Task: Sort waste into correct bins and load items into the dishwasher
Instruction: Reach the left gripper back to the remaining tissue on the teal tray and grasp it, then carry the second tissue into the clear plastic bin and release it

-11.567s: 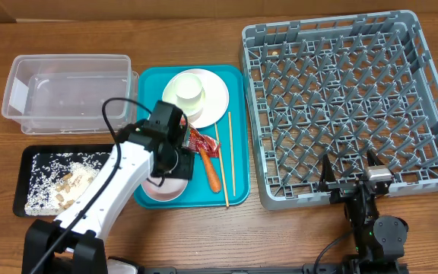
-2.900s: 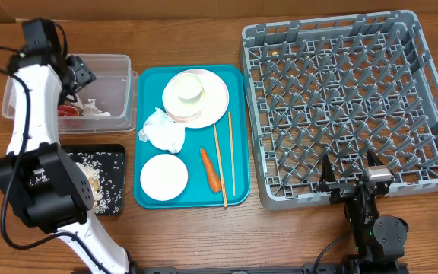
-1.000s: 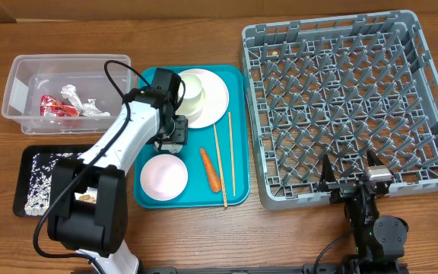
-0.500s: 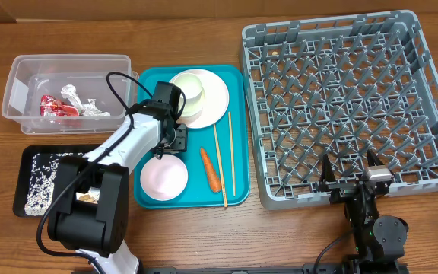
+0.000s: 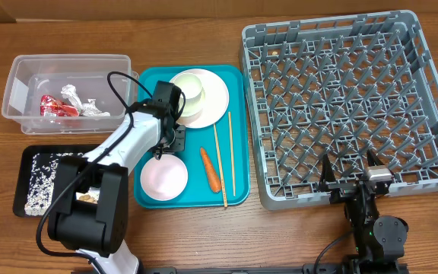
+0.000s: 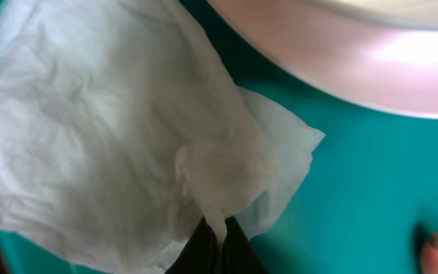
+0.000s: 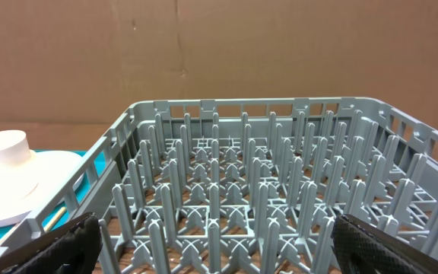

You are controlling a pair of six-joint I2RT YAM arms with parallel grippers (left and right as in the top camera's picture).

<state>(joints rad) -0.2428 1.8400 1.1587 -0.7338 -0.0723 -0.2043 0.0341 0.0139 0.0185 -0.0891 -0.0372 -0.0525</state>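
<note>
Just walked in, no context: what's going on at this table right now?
Mid waste-sort. The left fingers are shut on the crumpled white tissue, which lies on the teal tray beside the plate. The red wrapper is in the clear tub, and rice is in the black tray. The carrot, chopsticks, cup and bowl sit on the teal tray; nothing is loaded in the dish rack yet. The right fingers are open at the rack's near edge.

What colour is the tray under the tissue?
The tray beneath the tissue is teal, clearest in the left wrist view.
</note>
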